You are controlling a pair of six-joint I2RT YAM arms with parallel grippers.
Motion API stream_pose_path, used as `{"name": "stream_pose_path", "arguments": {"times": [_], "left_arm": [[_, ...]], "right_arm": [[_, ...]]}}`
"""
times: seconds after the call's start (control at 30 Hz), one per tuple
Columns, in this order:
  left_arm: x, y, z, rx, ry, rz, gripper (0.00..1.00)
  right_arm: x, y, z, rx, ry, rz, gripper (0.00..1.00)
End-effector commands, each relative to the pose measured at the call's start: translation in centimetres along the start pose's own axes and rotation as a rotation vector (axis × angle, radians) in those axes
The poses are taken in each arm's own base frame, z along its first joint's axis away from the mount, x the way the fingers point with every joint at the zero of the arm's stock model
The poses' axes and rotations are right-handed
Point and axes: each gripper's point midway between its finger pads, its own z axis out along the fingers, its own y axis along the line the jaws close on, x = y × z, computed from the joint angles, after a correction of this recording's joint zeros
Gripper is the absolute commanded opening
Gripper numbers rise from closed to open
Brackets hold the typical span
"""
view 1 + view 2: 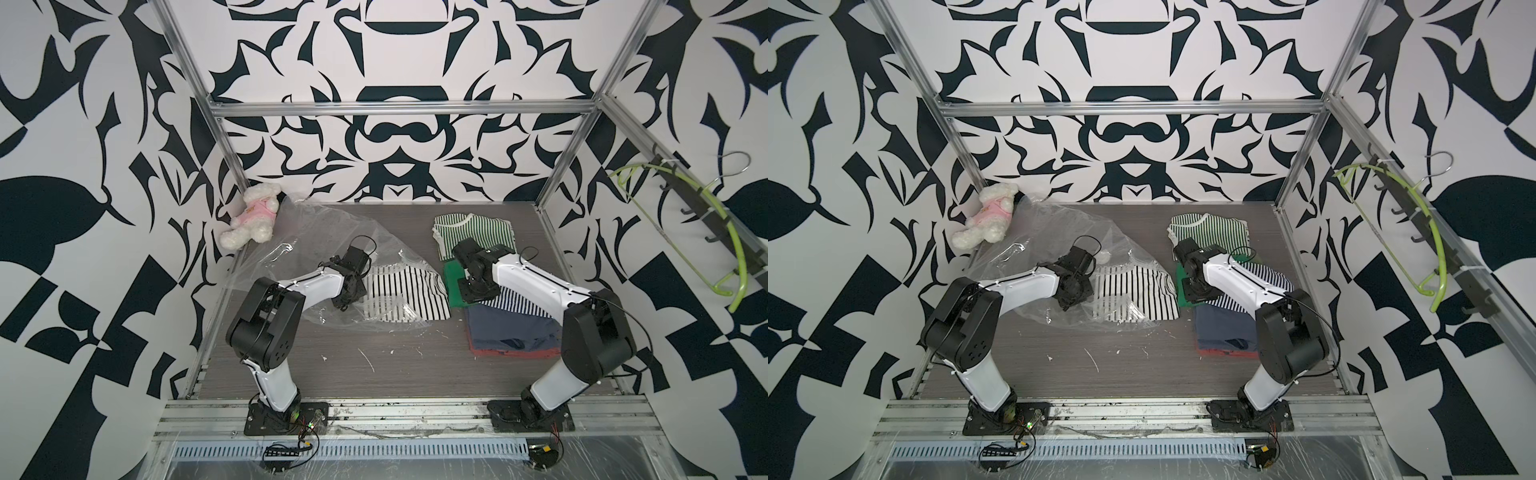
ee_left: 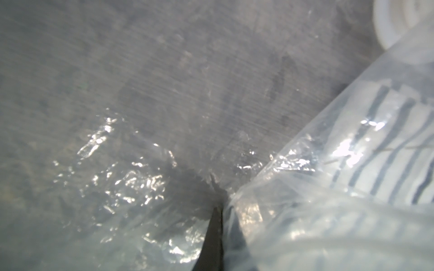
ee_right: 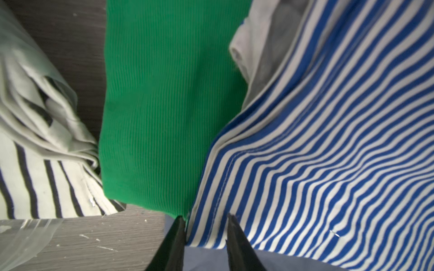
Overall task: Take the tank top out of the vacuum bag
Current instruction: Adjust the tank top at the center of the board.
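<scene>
Left gripper (image 2: 217, 211) is clamped on the bag (image 1: 316, 237) film. The tank top (image 1: 405, 297) lies mid-table, partly under that film. Right gripper (image 3: 206, 219), jaws apart, hangs over the pile (image 1: 511, 332) beside it. Risks, as I judge them: it may snatch a wrong garment, or the thin film may slip from the pinch. No writing is legible.

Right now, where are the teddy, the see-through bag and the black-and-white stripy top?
teddy (image 1: 259, 211): in a top view, on its pink shirt.
vacuum bag (image 1: 320, 232): in a top view, on its raised clear plastic.
stripy top (image 1: 415, 295): in a top view, mid-cloth, on the stripes.
</scene>
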Motion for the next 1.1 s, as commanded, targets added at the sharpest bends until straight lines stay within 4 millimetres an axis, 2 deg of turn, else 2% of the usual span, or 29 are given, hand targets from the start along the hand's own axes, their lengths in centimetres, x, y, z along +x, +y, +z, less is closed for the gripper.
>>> {"name": "stream_pose_path", "arguments": {"times": [0.0, 0.23, 0.4, 0.53, 0.87, 1.07], "left_arm": [[1.8, 1.5, 1.2, -0.045, 0.057, 0.004, 0.0], [2.0, 1.9, 1.2, -0.051, 0.056, 0.001, 0.0], [1.9, 1.7, 1.2, -0.046, 0.056, 0.002, 0.0], [1.7, 1.4, 1.2, -0.041, 0.051, 0.003, 0.0], [1.8, 1.4, 1.6, -0.038, 0.058, -0.001, 0.0], [1.7, 1.1, 1.7, -0.035, 0.062, 0.003, 0.0]], "right_arm": [[0.0, 0.2, -0.1, 0.0, 0.028, -0.008, 0.29], [0.1, -0.5, -0.9, 0.02, 0.022, -0.002, 0.0], [0.7, -0.6, -2.5, -0.013, 0.006, 0.005, 0.0], [2.1, 0.9, -3.9, -0.109, 0.023, -0.015, 0.0], [8.7, 3.8, -6.1, -0.215, 0.162, -0.064, 0.0], [11.3, 3.8, -6.5, -0.234, 0.253, -0.062, 0.0]]}}
